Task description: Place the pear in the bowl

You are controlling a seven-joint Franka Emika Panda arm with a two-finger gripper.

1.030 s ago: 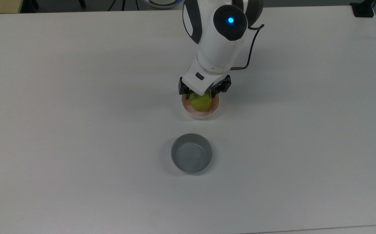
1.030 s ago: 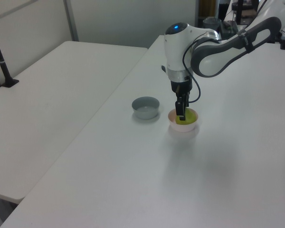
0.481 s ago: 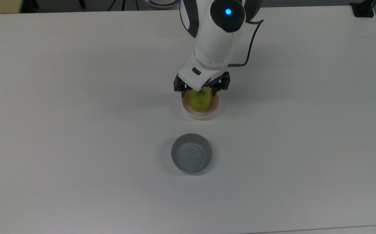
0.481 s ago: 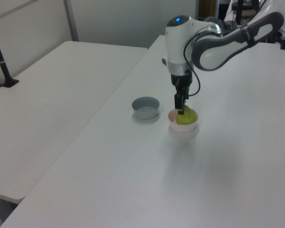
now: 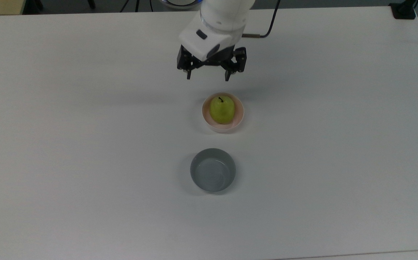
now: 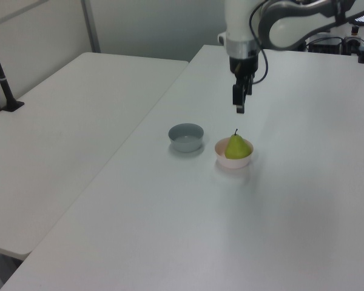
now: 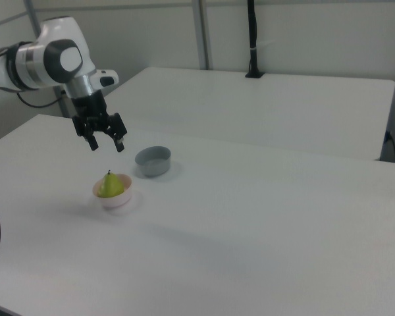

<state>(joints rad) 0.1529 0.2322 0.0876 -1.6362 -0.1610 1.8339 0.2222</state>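
Fingers (image 5: 189, 74) were spread wide with nothing between them; gripper (image 5: 207, 76) hung in the air above the pink bowl (image 5: 240, 119), apart from it, pointing down at the table (image 5: 86, 144)

Count: one pear (image 5: 222, 109), two bowls (one pink, one grey), one arm, one gripper

Pear orientation: it stood roughly upright in the pink bowl, long axis near vertical, broad end down, short dark stem up. In the left view the stem tip (image 6: 235, 130) poked above the pear (image 6: 236, 147), and the upper part of the fruit stood clear of the bowl rim (image 6: 221, 159). In the top view the stem showed toward the arm side of the fruit

Containers:
- pink bowl: held the pear and nothing else; the fruit took up most of the inside, with a strip of bowl floor showing on the side toward the grey bowl
- grey bowl (image 5: 195, 178): nothing solid in it, inside looked glossy; cannot tell whether that was liquid or a sheen

Relative to the pink bowl: the grey bowl sat near it on the table, not touching, on the side away from the arm in the top view. In the right view the gripper (image 7: 105, 144) was up and slightly to the right view's left of the pink bowl (image 7: 116, 201), with the grey bowl (image 7: 151, 167) to the right view's right
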